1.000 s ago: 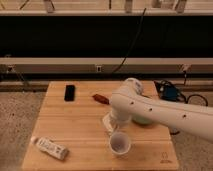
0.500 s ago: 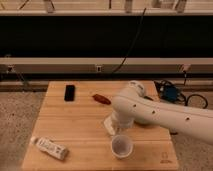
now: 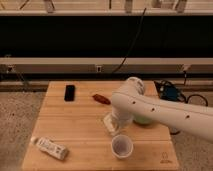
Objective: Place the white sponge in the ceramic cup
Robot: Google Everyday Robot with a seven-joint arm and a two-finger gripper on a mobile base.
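The ceramic cup (image 3: 121,146) is upright near the front edge. My gripper (image 3: 118,124) hangs down from the white arm (image 3: 160,112) that reaches in from the right. It is at the cup's back rim, gripping it. The arm hides most of the gripper.
A white labelled bottle (image 3: 50,148) lies at the front left. A black flat object (image 3: 69,92) and a red-brown object (image 3: 101,98) lie at the back. A pale green bowl (image 3: 144,120) sits behind the arm. A dark rail runs behind the table.
The arm has shifted only slightly. The cup has moved slightly right and to the front with my gripper; the bottle stays where it was.
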